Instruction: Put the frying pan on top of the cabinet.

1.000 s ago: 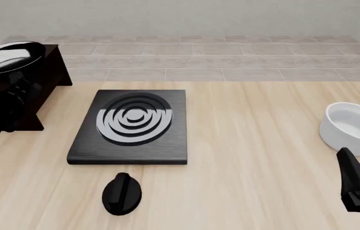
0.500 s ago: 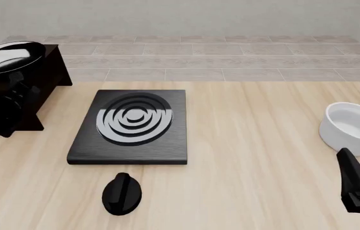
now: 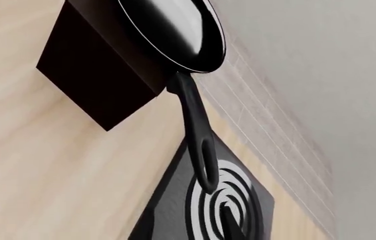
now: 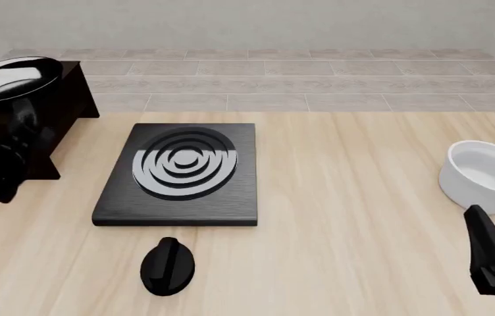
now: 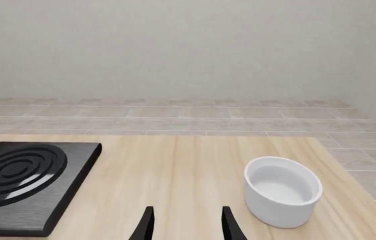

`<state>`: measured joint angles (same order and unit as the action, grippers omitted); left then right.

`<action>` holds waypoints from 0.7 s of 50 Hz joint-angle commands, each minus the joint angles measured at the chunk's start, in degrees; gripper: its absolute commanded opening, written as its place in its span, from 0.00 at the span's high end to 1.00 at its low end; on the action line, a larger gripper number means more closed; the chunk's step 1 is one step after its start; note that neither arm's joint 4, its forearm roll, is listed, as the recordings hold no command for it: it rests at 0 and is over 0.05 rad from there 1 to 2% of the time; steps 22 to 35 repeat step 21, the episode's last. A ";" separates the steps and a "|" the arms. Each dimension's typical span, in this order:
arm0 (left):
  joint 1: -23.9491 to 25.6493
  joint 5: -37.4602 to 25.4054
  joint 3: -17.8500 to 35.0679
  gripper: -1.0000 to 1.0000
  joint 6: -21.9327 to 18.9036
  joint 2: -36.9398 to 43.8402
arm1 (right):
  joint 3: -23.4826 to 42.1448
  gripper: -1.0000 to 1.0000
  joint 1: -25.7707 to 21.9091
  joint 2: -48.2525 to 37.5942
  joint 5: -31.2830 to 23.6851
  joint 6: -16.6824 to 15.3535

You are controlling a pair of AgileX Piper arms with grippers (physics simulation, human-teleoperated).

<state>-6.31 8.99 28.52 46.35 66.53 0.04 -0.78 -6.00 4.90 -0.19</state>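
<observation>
Frying pan [image 4: 12, 77] sits on top of the dark cabinet [image 4: 58, 112] at the table's far left, its long looped handle [image 3: 197, 135] jutting out past the cabinet edge; left gripper cannot be made out against the dark mass by the cabinet, so its grip cannot be told. Right gripper [image 5: 184, 225] has its fingers parted and holding nothing, near the white bowl [image 5: 282, 191]. Stove plate [image 4: 182, 172] mid-table, black knob [image 4: 168, 265] just in front of it.

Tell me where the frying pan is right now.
In the front view, the frying pan sits at the far left, on top of the dark cabinet, left of the stove plate.
</observation>
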 commanded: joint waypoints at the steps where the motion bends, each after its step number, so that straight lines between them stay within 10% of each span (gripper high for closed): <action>1: 1.33 -1.28 -3.17 0.00 0.31 -4.33 | 0.05 0.00 -0.03 1.09 -1.03 -0.09; 35: 4.12 -7.47 -8.03 0.00 1.04 -15.46 | 2.15 0.00 -0.02 0.80 -2.43 0.00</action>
